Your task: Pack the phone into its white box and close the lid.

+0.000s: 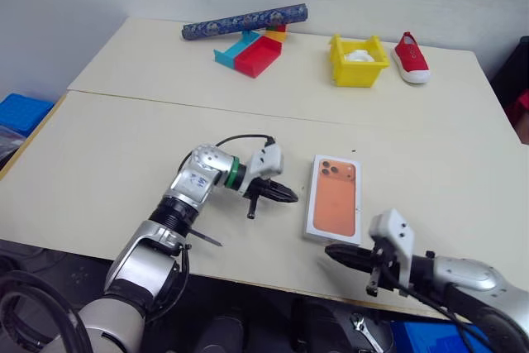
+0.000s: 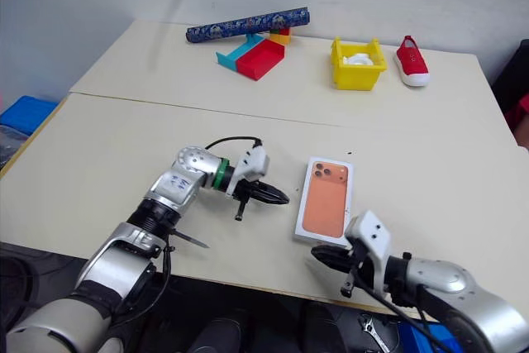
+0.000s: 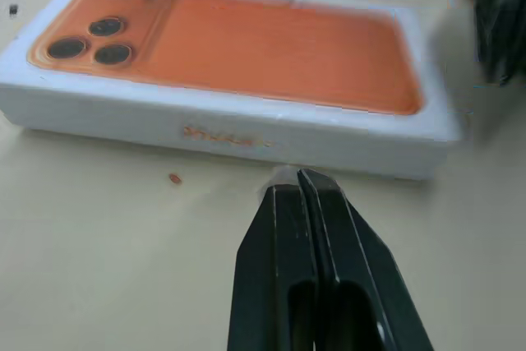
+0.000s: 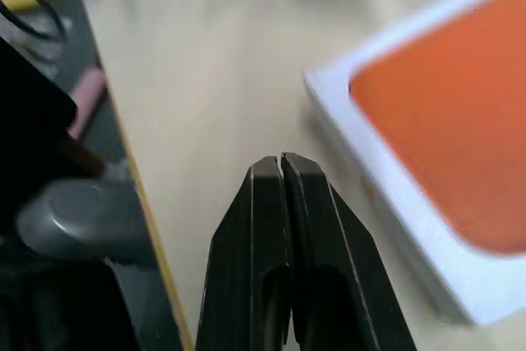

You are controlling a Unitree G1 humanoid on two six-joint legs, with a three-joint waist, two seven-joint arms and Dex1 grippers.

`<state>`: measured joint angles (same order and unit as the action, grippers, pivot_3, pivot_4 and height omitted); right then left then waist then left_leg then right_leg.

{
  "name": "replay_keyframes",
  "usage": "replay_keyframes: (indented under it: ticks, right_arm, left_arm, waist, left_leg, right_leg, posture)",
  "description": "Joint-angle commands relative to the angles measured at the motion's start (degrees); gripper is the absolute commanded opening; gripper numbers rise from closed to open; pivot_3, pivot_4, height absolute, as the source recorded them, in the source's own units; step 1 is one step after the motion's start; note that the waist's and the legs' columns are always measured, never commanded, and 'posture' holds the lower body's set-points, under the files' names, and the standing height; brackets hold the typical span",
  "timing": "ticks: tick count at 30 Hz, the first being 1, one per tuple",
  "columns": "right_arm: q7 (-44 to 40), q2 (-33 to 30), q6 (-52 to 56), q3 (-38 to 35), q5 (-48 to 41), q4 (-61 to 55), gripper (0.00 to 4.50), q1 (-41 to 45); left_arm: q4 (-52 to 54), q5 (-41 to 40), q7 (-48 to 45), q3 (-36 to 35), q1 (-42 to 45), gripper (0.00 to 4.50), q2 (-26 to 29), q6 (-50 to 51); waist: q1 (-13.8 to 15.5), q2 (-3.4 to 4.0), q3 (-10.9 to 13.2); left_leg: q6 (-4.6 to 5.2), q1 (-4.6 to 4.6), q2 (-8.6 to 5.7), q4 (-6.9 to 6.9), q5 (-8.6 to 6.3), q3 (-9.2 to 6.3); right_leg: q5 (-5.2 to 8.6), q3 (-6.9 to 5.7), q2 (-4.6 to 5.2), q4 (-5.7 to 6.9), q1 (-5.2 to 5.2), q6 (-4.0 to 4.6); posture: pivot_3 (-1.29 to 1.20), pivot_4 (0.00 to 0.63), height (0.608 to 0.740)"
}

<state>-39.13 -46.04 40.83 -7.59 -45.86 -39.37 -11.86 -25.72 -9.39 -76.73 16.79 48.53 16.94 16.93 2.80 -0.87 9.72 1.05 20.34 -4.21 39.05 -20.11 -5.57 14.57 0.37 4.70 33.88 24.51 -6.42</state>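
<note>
white cardboard is lying closed near the table's front edge, the lid [image 1: 334,197] sitting printed-face-up, while the left gripper [image 1: 285,195] and right gripper [image 1: 337,253], both clenched empty, are flanking it.

Your left gripper [image 1: 285,194]: fingers pressed together, pointing right, slightly down | your right gripper [image 1: 335,252]: fingers together, pointing left, low.

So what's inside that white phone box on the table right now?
Can't tell. The lid, printed with an orange phone, sits closed over the white box, so anything inside is covered.
</note>
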Motion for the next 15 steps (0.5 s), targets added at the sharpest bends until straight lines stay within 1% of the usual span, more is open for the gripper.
replay_keyframes:
  ticks: [1,6,8,10,12,15]
  right_arm:
    - [3.62,0.81,2.83,-5.62,-4.99,-0.38,0.04,2.77]
    - [8.81,1.47,4.69,-1.89,1.48,3.73,0.04,6.94]
    - [9.51,1.04,4.48,1.73,5.79,5.15,0.04,7.57]
    - [8.93,0.2,3.69,5.29,9.57,5.82,0.04,6.95]
    - [8.86,0.83,3.2,6.54,11.04,6.15,0.04,6.19]
    - [9.46,2.09,2.63,6.45,12.51,6.48,0.04,5.66]
  left_arm:
    - [3.0,-4.72,0.81,-2.33,2.66,0.0,-2.61,7.12]
    - [-6.24,2.07,9.66,0.08,5.31,0.0,-7.85,0.8]
    - [-12.4,5.75,13.71,1.74,6.59,0.0,-9.8,-2.7]
    - [-17.17,7.91,15.34,2.8,7.34,0.0,-11.15,-4.51]
    - [-20.77,10.52,16.86,4.15,7.82,0.0,-11.33,-6.94]
    - [-23.67,13.48,17.92,5.66,8.12,0.0,-10.58,-11.51]
  waist:
    - [0.27,0.0,0.0]
    - [0.38,-0.02,-0.02]
    - [0.34,-0.02,-0.02]
    - [0.09,-0.02,-0.02]
    - [0.17,-0.13,-0.09]
    - [0.07,-0.25,-0.29]
  left_leg:
    - [0.01,0.0,-0.02,0.02,0.0,-0.02]
    - [0.02,0.0,-0.09,0.02,0.0,-0.02]
    - [0.02,0.02,-0.08,-0.02,0.0,0.0]
    - [0.01,0.02,-0.07,-0.03,0.0,0.05]
    - [0.01,-0.02,-0.07,-0.04,0.0,0.17]
    - [0.01,-0.19,-0.06,-0.01,0.0,0.16]
  right_leg:
    - [0.0,-0.01,0.02,-0.01,-0.03,0.0]
    - [0.0,-0.03,-0.03,-0.02,-0.02,-0.01]
    - [0.0,-0.02,-0.04,0.0,0.04,-0.01]
    - [0.0,-0.04,-0.1,0.02,0.07,-0.01]
    - [0.0,-0.06,-0.11,0.04,0.08,-0.01]
    - [-0.01,-0.05,-0.11,0.03,-0.11,-0.03]
  posture:
    - [0.0,0.15,0.74]
    - [0.0,0.15,0.74]
    - [0.0,0.15,0.74]
    - [0.0,0.15,0.74]
    - [0.0,0.15,0.74]
    - [0.0,0.15,0.74]
